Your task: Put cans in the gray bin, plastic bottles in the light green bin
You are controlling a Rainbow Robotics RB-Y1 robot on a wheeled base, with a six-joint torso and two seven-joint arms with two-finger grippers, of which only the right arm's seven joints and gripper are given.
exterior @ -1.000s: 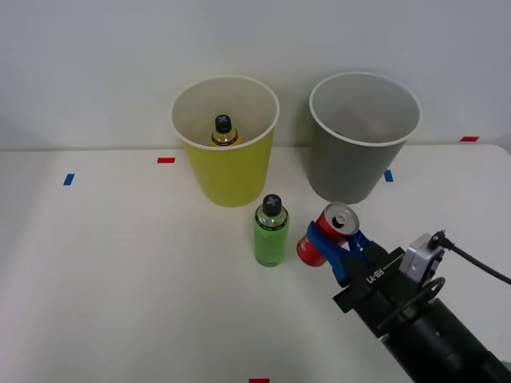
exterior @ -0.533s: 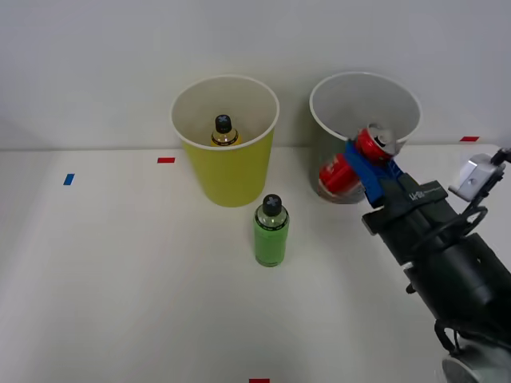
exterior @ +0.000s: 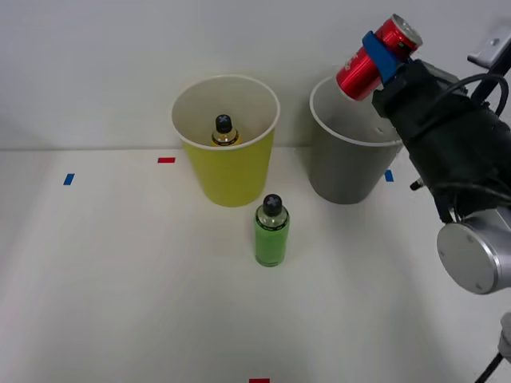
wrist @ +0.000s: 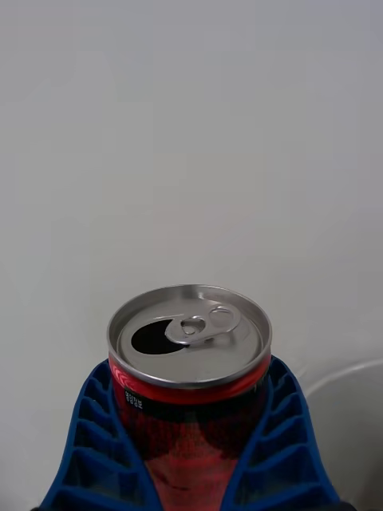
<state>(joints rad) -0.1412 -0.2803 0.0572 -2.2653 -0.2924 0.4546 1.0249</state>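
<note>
right claw (exterior: 385, 53) pinching the red can (exterior: 367, 57), tilted above the gray bin (exterior: 343, 171) rim at 1 o'clock; bring it inside the mouth, then let go.

You see the right gripper (exterior: 380, 56) much higher now than a second ago, when it was lower in the air, to the right of the green bottle. It has climbed past the front wall of the gray bin (exterior: 351, 171) and now holds the red can (exterior: 377, 57) in the air above that bin's white rim, on the side nearer the robot's right. The can, already tilted earlier, still leans over, its silver top (wrist: 190, 332) angled up and away from the bin.
</note>
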